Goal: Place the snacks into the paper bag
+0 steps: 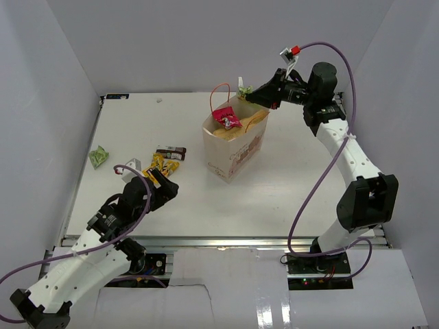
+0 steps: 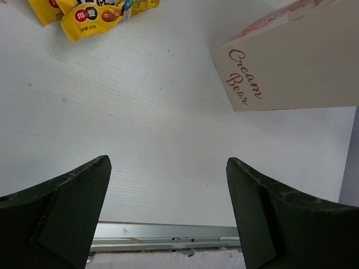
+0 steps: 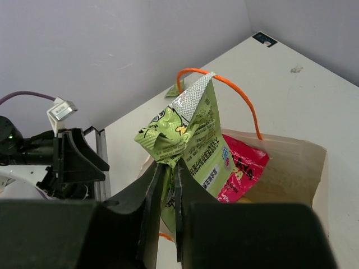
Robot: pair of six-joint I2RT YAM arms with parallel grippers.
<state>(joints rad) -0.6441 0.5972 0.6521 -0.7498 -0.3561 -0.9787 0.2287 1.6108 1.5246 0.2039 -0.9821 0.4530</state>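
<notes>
The cream paper bag [image 1: 233, 147] stands upright mid-table with orange cord handles [image 3: 241, 95]. A red-pink wrapper [image 1: 226, 118] lies in its open top, with something tan-yellow under it. My right gripper [image 1: 252, 94] is shut on a light green snack packet [image 3: 193, 134] and holds it just above the bag's far rim [image 3: 291, 162]. The red-pink wrapper [image 3: 244, 168] shows below the packet. Yellow candy packets [image 1: 163, 164] and a dark bar [image 1: 170, 152] lie left of the bag. My left gripper [image 2: 168, 190] is open and empty over bare table, near the yellow packets [image 2: 92, 17] and the bag [image 2: 291, 67].
Another small green packet [image 1: 99, 157] lies near the table's left edge. Grey walls close in the back and both sides. The table's metal front rail [image 2: 168, 231] runs just below my left gripper.
</notes>
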